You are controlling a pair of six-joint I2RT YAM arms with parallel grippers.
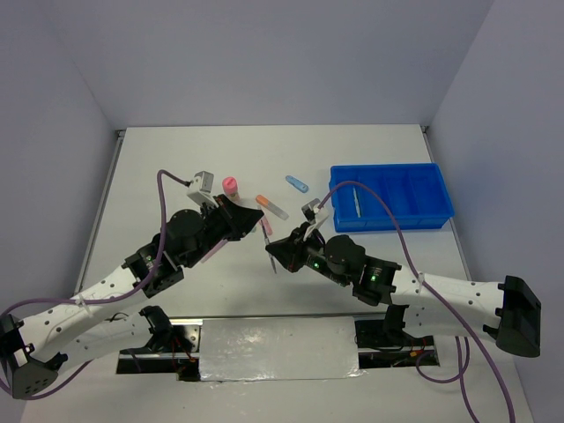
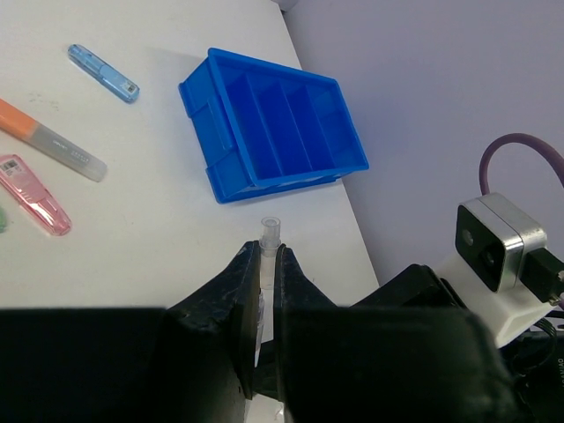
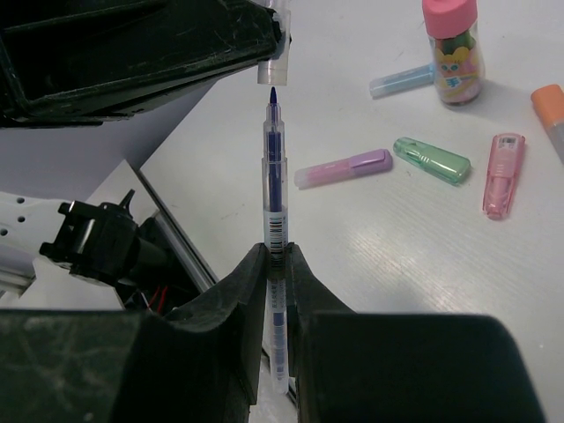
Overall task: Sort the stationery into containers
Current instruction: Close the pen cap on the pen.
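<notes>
My right gripper [image 3: 276, 256] is shut on a clear blue-ink pen [image 3: 274, 167] with its bare tip pointing away from me. Just beyond that tip hangs a clear pen cap [image 3: 273, 62], and my left gripper [image 2: 267, 256] is shut on this cap [image 2: 270, 231]. Both grippers meet above the table's middle, left gripper [image 1: 256, 220] facing right gripper [image 1: 282, 247]. The blue divided tray [image 1: 388, 226] sits at the right, with a thin pen [image 1: 356, 199] in one compartment. The tray [image 2: 220, 167] also shows in the left wrist view.
Loose on the table lie a pink-capped bottle [image 3: 452, 48], a lilac stick [image 3: 344, 168], a green stick [image 3: 432, 160], a pink stick [image 3: 502, 174], an orange stick [image 2: 48, 141] and a blue stick [image 2: 104, 73]. Purple cables trail from both wrists.
</notes>
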